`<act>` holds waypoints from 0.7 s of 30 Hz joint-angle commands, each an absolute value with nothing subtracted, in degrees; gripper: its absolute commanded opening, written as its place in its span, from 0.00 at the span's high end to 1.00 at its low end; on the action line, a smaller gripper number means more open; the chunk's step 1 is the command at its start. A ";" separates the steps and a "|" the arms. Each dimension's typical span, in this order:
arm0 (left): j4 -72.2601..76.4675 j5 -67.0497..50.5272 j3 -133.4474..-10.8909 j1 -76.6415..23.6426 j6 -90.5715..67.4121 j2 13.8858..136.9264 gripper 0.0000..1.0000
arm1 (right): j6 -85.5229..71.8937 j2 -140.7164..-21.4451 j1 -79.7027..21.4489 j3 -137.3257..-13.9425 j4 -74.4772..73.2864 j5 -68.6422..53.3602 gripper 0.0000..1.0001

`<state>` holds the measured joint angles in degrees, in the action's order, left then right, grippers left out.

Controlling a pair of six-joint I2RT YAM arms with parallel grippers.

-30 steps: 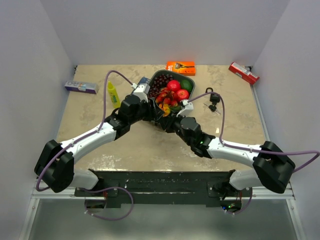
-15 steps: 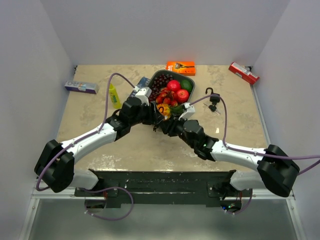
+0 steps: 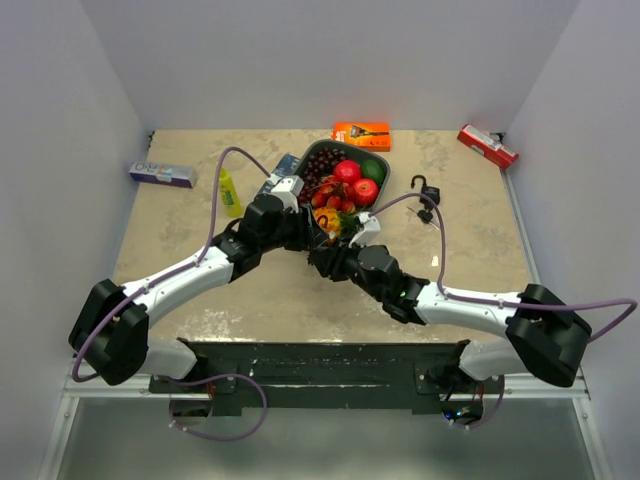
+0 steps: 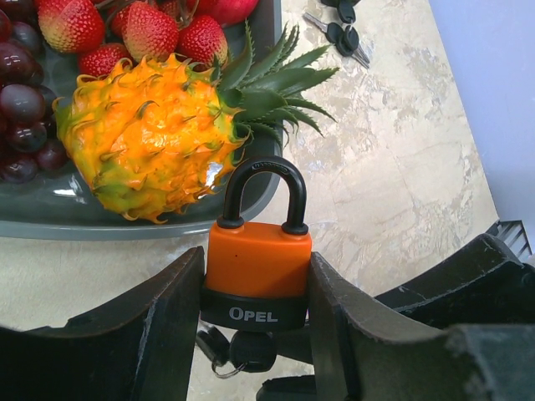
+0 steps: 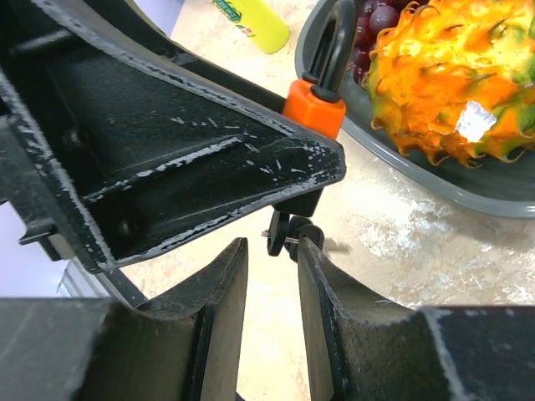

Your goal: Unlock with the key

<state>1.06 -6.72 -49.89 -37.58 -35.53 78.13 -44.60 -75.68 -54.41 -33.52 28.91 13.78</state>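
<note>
Key pinch pending
Left claw (image 4: 257, 288) clamps the padlock (image 4: 257, 255); right claw (image 5: 272, 251), narrowly parted, waits just beside the hanging key (image 5: 292, 236); an off-centre pinch may slip.

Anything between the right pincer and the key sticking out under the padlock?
Nothing. In the right wrist view the right pincer sits just short of the key below the orange padlock; only bare tabletop shows in the gap.
</note>
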 commanded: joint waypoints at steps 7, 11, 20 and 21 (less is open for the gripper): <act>4.31 -7.47 -50.27 -37.79 -35.77 76.64 1.00 | -46.41 -76.81 -54.93 -34.10 31.20 15.03 0.71; 4.22 -7.38 -50.36 -37.79 -35.77 76.64 1.00 | -46.41 -77.61 -55.02 -34.28 31.64 15.03 0.74; 4.31 -7.47 -50.19 -37.79 -35.77 76.73 1.00 | -45.88 -78.31 -55.20 -34.45 32.87 15.82 0.77; 4.31 -7.47 -50.19 -37.79 -35.77 76.73 1.00 | -45.79 -78.31 -55.20 -34.45 33.05 15.73 0.77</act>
